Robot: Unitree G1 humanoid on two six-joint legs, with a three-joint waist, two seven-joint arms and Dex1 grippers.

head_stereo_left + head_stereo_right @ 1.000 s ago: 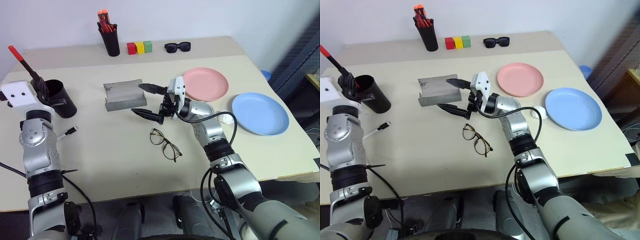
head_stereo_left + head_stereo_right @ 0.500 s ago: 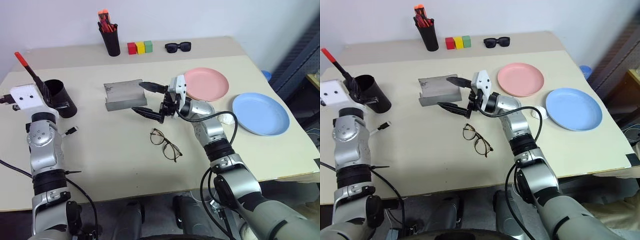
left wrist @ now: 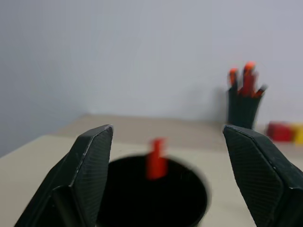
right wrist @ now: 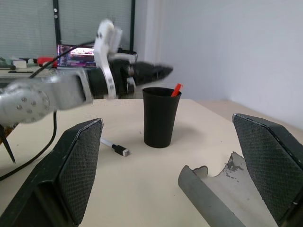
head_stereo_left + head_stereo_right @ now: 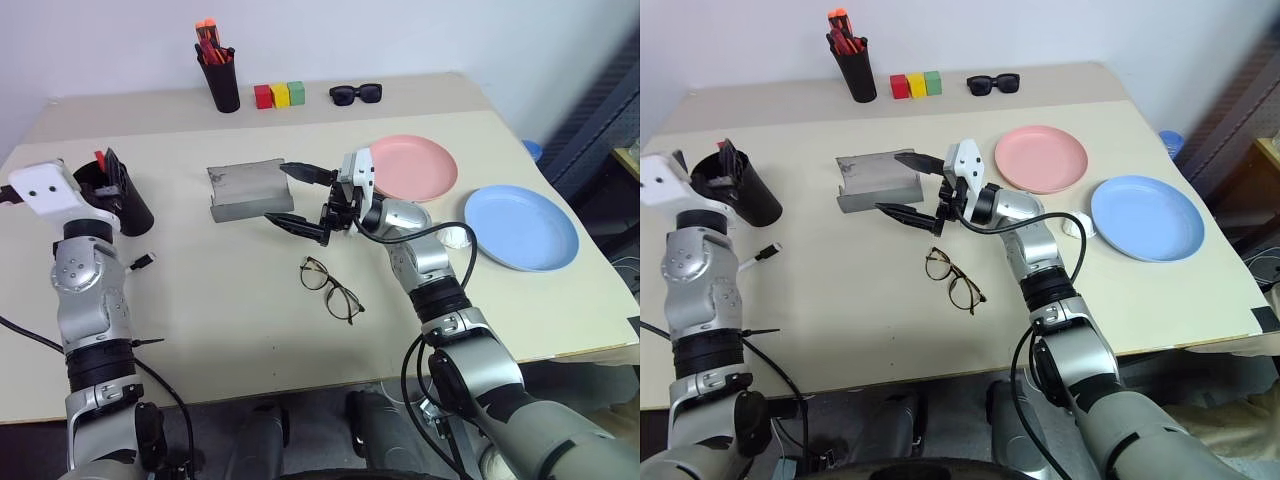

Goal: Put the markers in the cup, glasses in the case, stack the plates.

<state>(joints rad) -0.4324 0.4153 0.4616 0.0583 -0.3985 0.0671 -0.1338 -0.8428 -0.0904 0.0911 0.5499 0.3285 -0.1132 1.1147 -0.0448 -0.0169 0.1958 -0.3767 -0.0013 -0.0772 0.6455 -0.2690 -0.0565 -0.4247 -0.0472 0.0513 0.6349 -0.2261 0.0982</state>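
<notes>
My left gripper (image 3: 166, 132) stands open just above the black cup (image 5: 128, 205) at the table's left. The red-capped marker (image 3: 155, 160) stands inside the cup, its cap poking over the rim, free of the fingers. The white marker with a black cap (image 5: 138, 265) lies on the table in front of the cup. My right gripper (image 5: 276, 194) hangs wide open and empty beside the grey case (image 5: 243, 188), whose flap is open. The wire-rimmed glasses (image 5: 330, 288) lie on the table below it. To the right sit the pink plate (image 5: 412, 168) and the blue plate (image 5: 520, 227), apart.
At the back stand a slim black holder with orange-red pens (image 5: 218, 75), three coloured blocks (image 5: 278, 95) and black sunglasses (image 5: 355, 94). A small white object (image 5: 456, 238) lies between my right arm and the blue plate.
My left gripper has opened and let go of the red-capped marker, which has dropped from sticking up high to standing in the cup. The right arm has not moved.
</notes>
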